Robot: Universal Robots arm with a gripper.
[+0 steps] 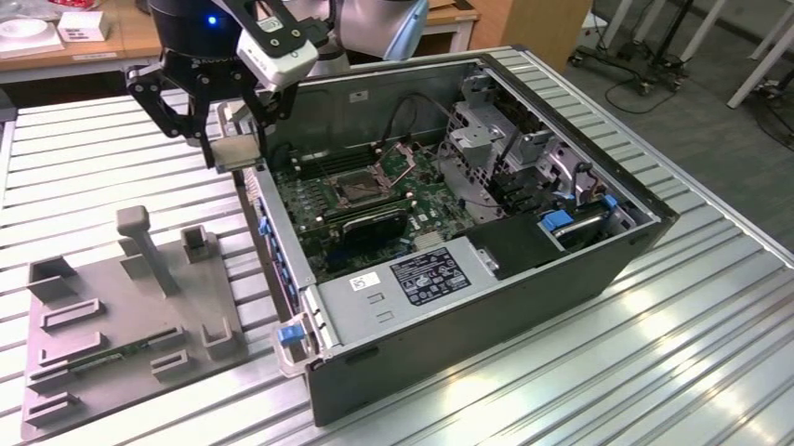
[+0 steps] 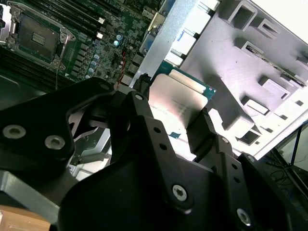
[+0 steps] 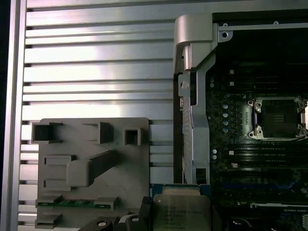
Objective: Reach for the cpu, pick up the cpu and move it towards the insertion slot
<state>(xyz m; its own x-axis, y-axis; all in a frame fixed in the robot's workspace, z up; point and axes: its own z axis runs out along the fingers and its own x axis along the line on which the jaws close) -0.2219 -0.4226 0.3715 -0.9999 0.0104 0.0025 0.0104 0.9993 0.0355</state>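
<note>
My gripper [image 1: 236, 150] is shut on the cpu [image 1: 234, 152], a flat silvery square with a thin green rim. It hangs in the air just above the open computer case's wall, on the side facing the grey tray. In both wrist views the cpu [image 2: 175, 103] [image 3: 180, 211] sits between black fingers [image 2: 199, 132]. The insertion slot [image 1: 360, 189] is a square socket with a shiny metal frame and dark centre on the green motherboard inside the case. It lies apart from the cpu, to the exterior view's right and lower, and shows uncovered as the insertion slot [image 2: 36, 33] [image 3: 279, 118].
The open case [image 1: 496, 307] lies on a ribbed metal table [image 1: 112, 149]. A grey plastic tray [image 1: 125, 307] [image 3: 91, 163] with raised posts stands at the exterior view's left and holds a thin green memory stick [image 1: 118, 355] [image 3: 77, 203]. Drive cages and cables [image 1: 496, 149] crowd the case's far side.
</note>
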